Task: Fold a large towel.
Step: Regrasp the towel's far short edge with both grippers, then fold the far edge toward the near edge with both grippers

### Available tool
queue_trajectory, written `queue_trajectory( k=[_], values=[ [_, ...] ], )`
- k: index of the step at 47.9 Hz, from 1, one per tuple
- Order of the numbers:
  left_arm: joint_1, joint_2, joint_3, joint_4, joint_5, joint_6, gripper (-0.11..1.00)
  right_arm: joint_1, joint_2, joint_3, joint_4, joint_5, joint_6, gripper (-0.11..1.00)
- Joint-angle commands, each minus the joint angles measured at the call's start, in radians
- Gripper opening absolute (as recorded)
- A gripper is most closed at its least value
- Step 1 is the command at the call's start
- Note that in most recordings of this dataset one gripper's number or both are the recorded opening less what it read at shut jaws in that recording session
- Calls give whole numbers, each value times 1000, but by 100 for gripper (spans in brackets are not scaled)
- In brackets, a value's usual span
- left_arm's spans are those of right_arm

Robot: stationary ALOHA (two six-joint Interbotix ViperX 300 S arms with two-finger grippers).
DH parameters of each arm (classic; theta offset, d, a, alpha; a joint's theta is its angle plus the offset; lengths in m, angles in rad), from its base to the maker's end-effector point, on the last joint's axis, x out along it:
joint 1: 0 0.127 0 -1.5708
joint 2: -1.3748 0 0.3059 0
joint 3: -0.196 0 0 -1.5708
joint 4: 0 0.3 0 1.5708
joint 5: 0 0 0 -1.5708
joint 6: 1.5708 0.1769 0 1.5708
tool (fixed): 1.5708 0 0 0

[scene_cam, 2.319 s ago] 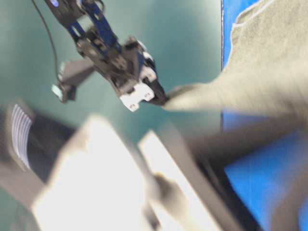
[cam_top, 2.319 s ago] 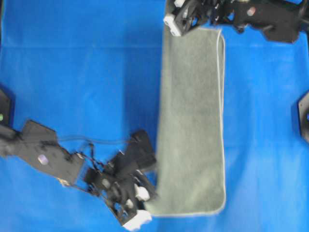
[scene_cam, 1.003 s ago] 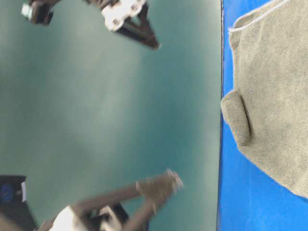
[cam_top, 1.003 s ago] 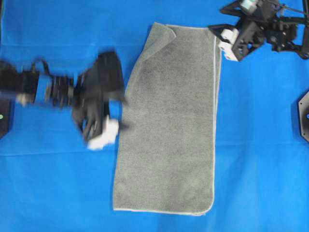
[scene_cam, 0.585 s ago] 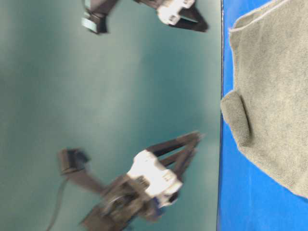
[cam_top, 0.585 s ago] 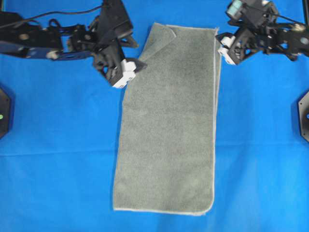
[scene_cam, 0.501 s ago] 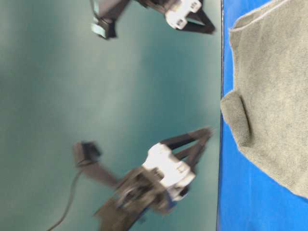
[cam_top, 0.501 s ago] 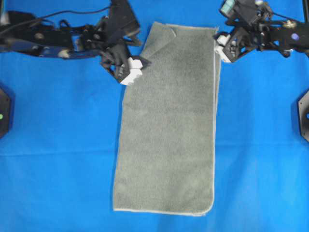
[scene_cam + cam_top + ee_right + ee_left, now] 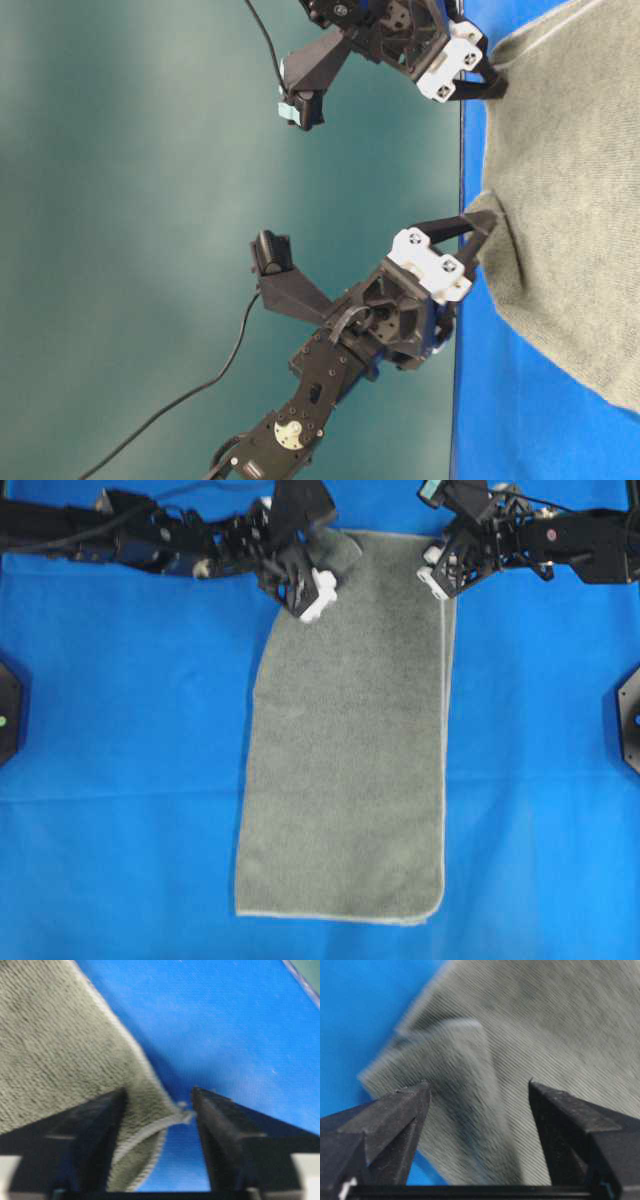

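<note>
Both jaws straddle towel (image 9: 350, 750) far corners, unclosed.

My towel (image 9: 350, 750) is fuzzy, matt terry cloth, its nap combed into fine ridges, with a thin pale stitched edge. The blue table cloth (image 9: 120, 780) looks smooth and flat (faintly creased). My gripper fingers (image 9: 390, 1120) are matt black plastic; their mounts are white plastic.

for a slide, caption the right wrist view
Open right gripper straddling a pale-edged corner of the sage grey-green terry towel on blue cloth.
</note>
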Motion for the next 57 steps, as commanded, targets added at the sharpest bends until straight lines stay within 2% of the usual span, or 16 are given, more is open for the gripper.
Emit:
queue_trajectory(
  k=[1,4,6,10,13,17,23,34,40,46,52,57],
  values=[
    [5,-20,-21,0,-9,5,72,-5,2,-6,-3,-3,-3,55],
    [5,-21,-17,0,-6,11,69,-3,0,0,-3,-6,-3,41],
    [6,-23,-11,0,-5,28,63,-3,-3,6,-3,-14,-3,27],
    [5,-28,2,0,-5,61,39,-3,-11,15,-3,-44,-6,5],
    [6,-31,11,-2,-3,83,19,-5,-18,20,-3,-61,-6,4],
    [5,-37,17,-3,0,89,2,-5,-40,28,-2,-66,-5,4],
    [6,-72,20,-3,20,92,1,-3,-92,43,-2,-55,-5,4],
    [17,-247,34,-3,48,129,1,-2,-278,89,-2,-11,-3,4],
    [20,-302,74,-3,38,133,1,-2,-365,114,-2,-14,-3,4],
    [20,-324,123,-8,21,124,1,9,-393,132,3,-31,-2,4],
    [2,-362,183,-8,-11,123,1,58,-396,137,5,-40,0,4],
    [-38,-403,253,-8,-55,123,1,155,-410,149,11,-37,3,4]
  ],
)
